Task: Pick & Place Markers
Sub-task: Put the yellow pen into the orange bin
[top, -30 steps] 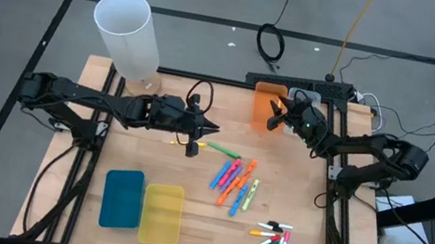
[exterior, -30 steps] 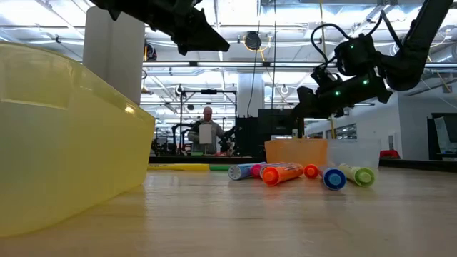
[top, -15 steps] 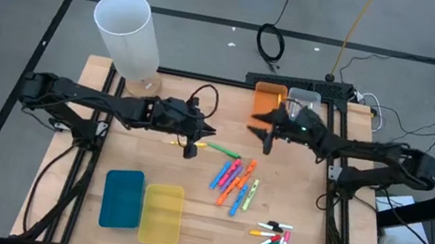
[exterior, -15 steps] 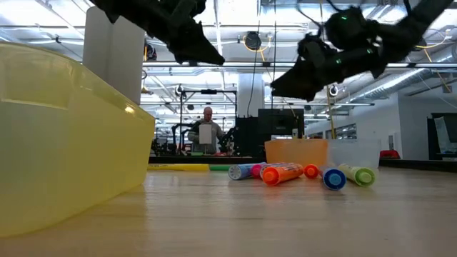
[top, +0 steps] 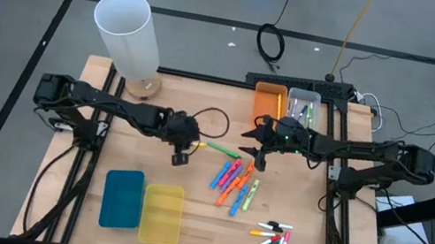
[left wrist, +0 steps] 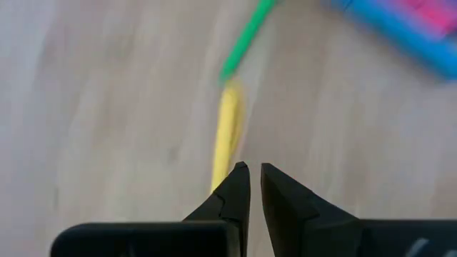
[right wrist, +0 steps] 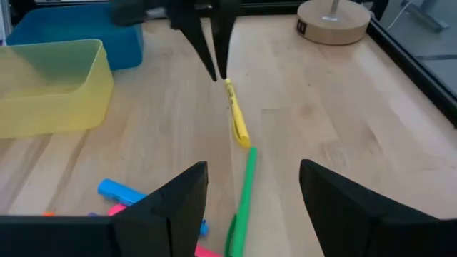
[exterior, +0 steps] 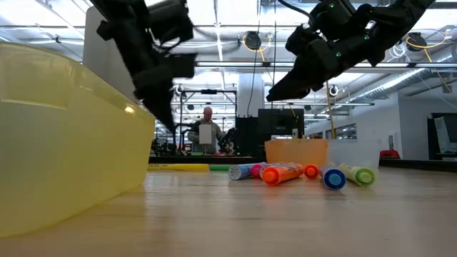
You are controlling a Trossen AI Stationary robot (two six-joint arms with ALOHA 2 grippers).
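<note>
The left claw (left wrist: 249, 175) is held point-down over the counter (top: 148, 159), its fingers drawn nearly together with only a thin slit between them and nothing gripped. Its tips are poised just above one end of a yellow marker (left wrist: 227, 134) that lies flat on the wood, with a green marker (left wrist: 246, 39) lying end to end beyond it.

The right claw (right wrist: 251, 187) is spread wide and empty, and is hung above the counter near the far end of that green marker (right wrist: 243, 194). Through its gap the yellow marker (right wrist: 236, 120) and the left claw (right wrist: 212, 43) are seen.

A loose heap of markers (top: 234, 181), blue, orange, pink and green, is spread just beside the right claw (top: 251, 142), and a smaller cluster of thin pens (top: 271, 239) is found nearer the front edge.

A yellow bin (top: 161, 214) and a blue bin (top: 122, 198) are set side by side at the front. An orange bin (top: 268, 102) and a clear bin (top: 303, 104), with a few pens inside, stand at the back.
</note>
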